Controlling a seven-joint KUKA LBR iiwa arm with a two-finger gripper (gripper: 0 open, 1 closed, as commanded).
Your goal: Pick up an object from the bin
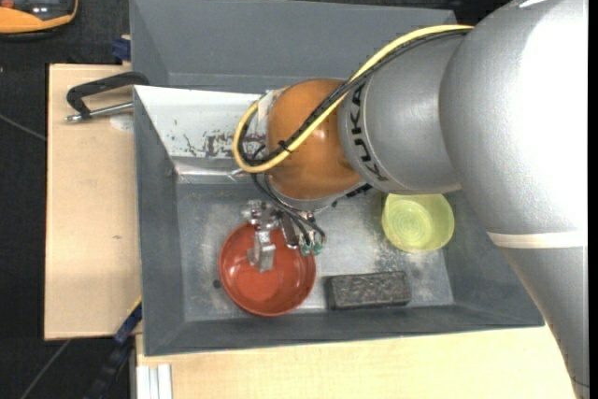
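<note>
Gripper point(268, 243) low over the upper rim of red bowl point(280, 287) at bin's point(154, 229) 7 o'clock, probably placed to pinch its wall, though spread or closed can't be told; yellow cup point(418, 221) at 4, dark block point(367, 289) at 5.

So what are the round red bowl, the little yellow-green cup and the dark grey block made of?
The round red bowl looks like smooth plastic: even colour with a slight shine. The yellow-green cup is probably plastic too, slightly see-through and glossy. The dark grey block looks rough and speckled, maybe a sponge or foam; I can't be sure.
</note>
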